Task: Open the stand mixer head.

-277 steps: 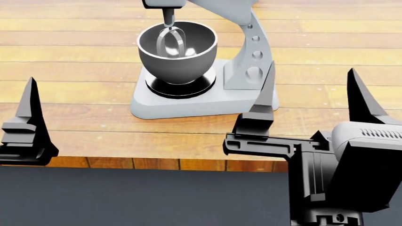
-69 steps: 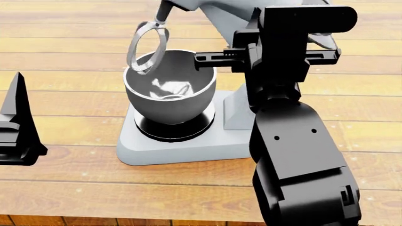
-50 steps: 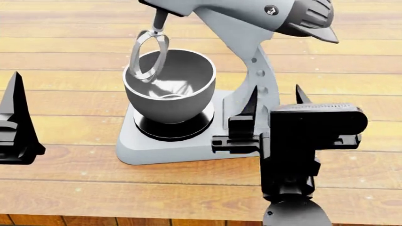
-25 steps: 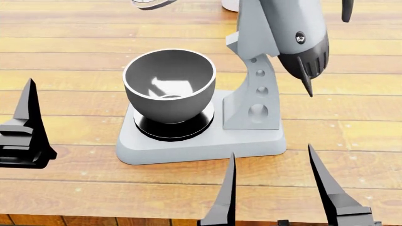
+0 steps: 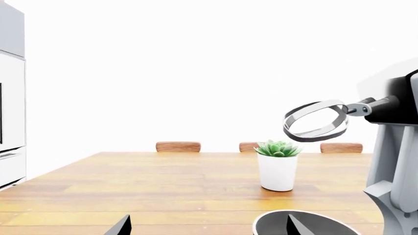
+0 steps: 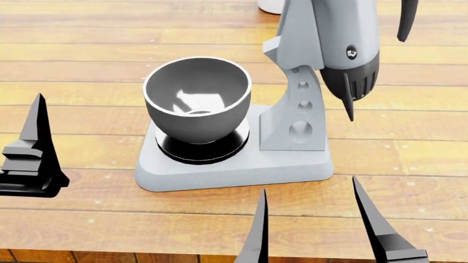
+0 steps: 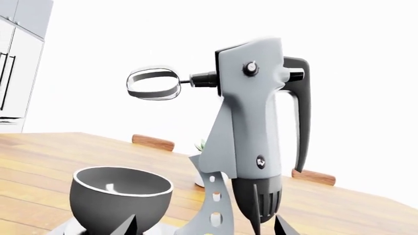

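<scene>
The stand mixer head is tilted up almost vertical, its dark vented rear end pointing down beside the holed neck. In the right wrist view the head stands upright with the metal beater sticking out sideways, high above the steel bowl. My right gripper is open and empty, low in front of the mixer base, touching nothing. My left gripper is open and empty to the left of the mixer; one finger shows in the head view. The beater also shows in the left wrist view.
The steel bowl sits on the base on a wooden table. A white pot with a green plant stands behind the mixer. Chair backs line the far edge. A dark lever runs along the head.
My right gripper pushed the mixer head up from over the bowl to nearly vertical, then let go and dropped back toward the table's near edge. The left gripper barely moved.
</scene>
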You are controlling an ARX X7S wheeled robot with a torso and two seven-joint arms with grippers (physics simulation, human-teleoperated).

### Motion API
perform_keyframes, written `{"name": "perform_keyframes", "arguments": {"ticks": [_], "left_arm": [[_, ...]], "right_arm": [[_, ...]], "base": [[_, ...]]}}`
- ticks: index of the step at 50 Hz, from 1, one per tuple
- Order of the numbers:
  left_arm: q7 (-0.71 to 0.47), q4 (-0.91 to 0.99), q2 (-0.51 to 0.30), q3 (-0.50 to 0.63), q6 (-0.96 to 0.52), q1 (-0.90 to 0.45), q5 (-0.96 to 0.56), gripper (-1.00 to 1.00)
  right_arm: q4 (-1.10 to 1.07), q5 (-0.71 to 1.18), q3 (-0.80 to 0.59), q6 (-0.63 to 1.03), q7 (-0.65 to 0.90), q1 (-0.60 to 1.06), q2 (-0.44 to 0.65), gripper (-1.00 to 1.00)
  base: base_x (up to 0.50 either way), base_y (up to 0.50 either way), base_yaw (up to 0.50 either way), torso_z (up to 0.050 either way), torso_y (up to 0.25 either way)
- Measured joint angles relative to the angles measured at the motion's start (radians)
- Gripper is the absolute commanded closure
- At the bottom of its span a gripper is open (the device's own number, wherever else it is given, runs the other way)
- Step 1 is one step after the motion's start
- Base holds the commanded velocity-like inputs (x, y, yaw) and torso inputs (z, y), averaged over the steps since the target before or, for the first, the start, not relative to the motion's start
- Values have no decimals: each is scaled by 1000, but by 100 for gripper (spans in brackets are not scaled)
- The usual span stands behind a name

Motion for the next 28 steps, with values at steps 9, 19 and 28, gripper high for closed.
{"name": "perform_keyframes", "arguments": {"ticks": [9, 19, 28], "left_arm": [[-4, 1, -3, 2, 1, -1, -4, -100], [-7, 3, -6, 2, 1, -2, -10, -100], [-10, 2, -9, 5, 4, -2, -13, -100]], "right_arm": [[3, -4, -8, 0, -1, 1, 3, -100], [5, -7, -15, 2, -2, 2, 5, -100], [7, -11, -23, 1, -3, 2, 9, -100]], "base": [[0, 0, 0, 0, 0], [0, 0, 0, 0, 0], [0, 0, 0, 0, 0]]}}
